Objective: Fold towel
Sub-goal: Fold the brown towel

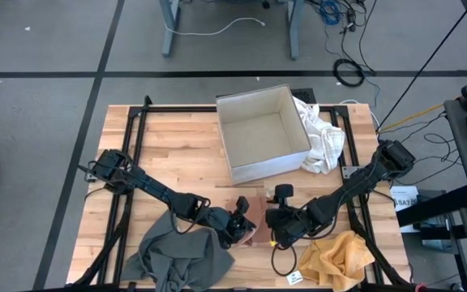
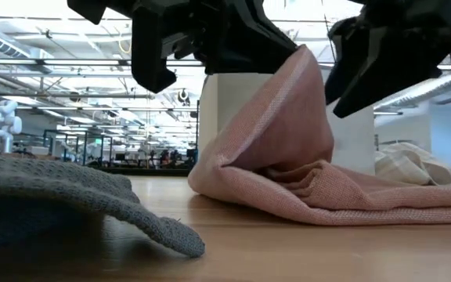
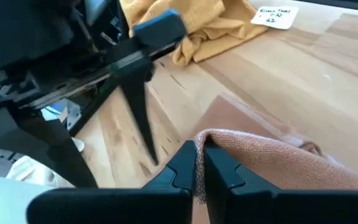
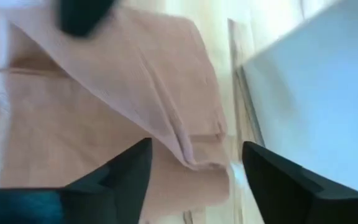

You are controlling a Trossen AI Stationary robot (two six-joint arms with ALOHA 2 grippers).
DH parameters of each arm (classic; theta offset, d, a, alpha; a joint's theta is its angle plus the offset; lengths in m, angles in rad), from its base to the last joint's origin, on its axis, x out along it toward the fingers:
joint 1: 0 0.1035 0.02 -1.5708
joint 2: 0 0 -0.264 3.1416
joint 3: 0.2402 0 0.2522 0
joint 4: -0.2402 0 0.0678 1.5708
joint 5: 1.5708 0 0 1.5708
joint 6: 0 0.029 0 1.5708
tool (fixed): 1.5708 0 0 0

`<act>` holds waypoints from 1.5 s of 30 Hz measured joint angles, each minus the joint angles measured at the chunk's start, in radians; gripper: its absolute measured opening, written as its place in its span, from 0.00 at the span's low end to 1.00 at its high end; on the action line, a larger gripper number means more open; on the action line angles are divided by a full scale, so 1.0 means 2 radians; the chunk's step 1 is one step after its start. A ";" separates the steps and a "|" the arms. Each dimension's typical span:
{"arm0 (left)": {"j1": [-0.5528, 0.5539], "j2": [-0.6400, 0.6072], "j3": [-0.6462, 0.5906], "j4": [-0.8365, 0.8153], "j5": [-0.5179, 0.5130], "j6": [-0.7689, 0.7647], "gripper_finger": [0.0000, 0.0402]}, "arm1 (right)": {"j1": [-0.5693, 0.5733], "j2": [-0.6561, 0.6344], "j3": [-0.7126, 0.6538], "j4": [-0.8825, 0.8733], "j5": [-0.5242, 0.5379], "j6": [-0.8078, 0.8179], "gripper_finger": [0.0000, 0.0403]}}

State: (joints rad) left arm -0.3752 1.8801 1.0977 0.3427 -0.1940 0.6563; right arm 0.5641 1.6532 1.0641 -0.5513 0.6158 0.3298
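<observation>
From above, the pink towel is nearly hidden between the two grippers at the table's front middle, but the low view shows it pulled up into a peak at one corner, the rest lying crumpled on the wood. The left wrist view settles the grip: the left gripper has its jaws pressed together on the towel's edge, lifting it off the boards. The right wrist view shows the right gripper with its jaws spread wide and holding nothing, poised over the towel's folded layers beside the white wall of the box. The table is pale butcher-block wood with a black frame, standing on a grey floor with cables; the low view looks past it into a large hall with ceiling lights. A grey cloth lies at the front left under the left arm, a yellow cloth at the front right near a small label, and a white cloth is bunched against the open box at the back. In the low view the grey cloth blocks the near left, and the box stands behind the towel.
</observation>
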 joint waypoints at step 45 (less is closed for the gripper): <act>0.039 0.000 -0.001 0.075 0.098 -0.015 0.05 | -0.013 -0.006 -0.008 -0.081 -0.011 -0.160 0.01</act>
State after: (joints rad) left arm -0.2977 1.8806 1.0966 0.4917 0.0021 0.6265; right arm 0.5377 1.6413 1.0478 -0.7136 0.5932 0.0091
